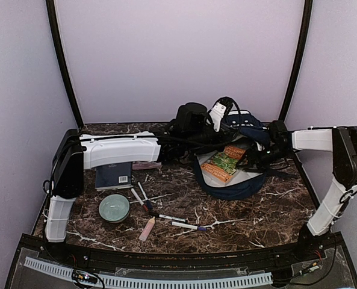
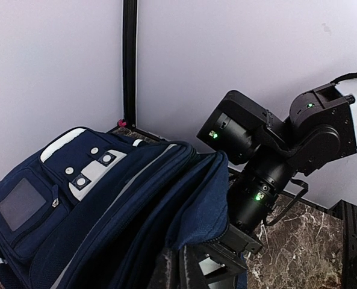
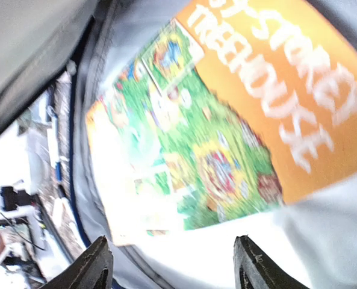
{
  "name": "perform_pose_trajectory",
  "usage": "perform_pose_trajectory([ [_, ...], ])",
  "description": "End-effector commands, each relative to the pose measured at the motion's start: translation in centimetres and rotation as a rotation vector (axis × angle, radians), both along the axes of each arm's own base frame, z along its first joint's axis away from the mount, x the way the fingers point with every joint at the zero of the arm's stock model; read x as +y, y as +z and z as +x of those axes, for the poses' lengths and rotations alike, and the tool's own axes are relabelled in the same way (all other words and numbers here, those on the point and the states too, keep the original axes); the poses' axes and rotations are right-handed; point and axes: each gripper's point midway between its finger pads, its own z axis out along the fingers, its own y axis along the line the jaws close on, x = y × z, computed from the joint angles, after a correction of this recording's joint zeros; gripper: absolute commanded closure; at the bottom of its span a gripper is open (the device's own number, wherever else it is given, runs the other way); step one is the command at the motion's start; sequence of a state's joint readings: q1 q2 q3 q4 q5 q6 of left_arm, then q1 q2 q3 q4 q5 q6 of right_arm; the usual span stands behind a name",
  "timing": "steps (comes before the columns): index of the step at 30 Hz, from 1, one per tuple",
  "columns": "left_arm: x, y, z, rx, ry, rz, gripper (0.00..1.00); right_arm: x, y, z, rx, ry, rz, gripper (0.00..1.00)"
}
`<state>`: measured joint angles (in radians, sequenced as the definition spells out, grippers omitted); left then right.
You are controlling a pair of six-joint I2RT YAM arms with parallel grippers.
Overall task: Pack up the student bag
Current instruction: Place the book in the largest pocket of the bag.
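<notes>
Book [image 1: 224,162] inside student bag [image 1: 237,191] — seemingly.

Navy student bag [image 2: 106,211]; orange-and-green book [image 3: 226,120]; brown marbled table [image 1: 226,211].

navy student bag [image 1: 235,192], open, seemingly propped up

Matt woven navy cloth on the student bag [image 2: 106,211], a glossy paper cover on the orange book [image 1: 225,162], polished marble-look tabletop [image 1: 256,217]
</notes>
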<state>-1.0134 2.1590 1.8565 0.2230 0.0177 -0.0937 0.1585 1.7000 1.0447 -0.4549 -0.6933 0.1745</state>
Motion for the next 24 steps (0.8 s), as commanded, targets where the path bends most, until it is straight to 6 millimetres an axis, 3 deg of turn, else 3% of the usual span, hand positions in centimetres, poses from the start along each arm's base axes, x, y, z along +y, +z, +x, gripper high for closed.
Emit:
perform_pose_trajectory([
  [1, 2.0, 9.7, -0.8, -0.105, 0.013, -0.202, 1.0, -1.8, -0.7, -1.4, -0.06, 0.049, -0.148, 0.31],
  [6, 1.9, 9.5, -0.8, -0.099, 0.009, -0.21, 1.0, -1.3, -0.6, -0.2, -0.145, 0.088, -0.173, 0.42],
  [11, 2.0, 9.4, -0.7, -0.098, 0.011, -0.202, 1.0, 0.8, 0.0, -1.8, -0.294, 0.222, -0.225, 0.58],
  [13, 2.0, 9.4, -0.8, -0.094, 0.007, -0.2, 1.0, 1.1, 0.0, -2.2, -0.338, 0.25, -0.272, 0.71],
  [16, 1.9, 9.5, -0.9, -0.093, 0.001, -0.204, 1.0, 0.3, -0.2, -1.5, -0.385, 0.226, -0.372, 0.86],
  [24, 2.1, 10.0, -1.1, -0.102, -0.004, -0.204, 1.0, -1.7, -4.0, -0.2, -0.356, 0.226, -0.567, 0.99],
])
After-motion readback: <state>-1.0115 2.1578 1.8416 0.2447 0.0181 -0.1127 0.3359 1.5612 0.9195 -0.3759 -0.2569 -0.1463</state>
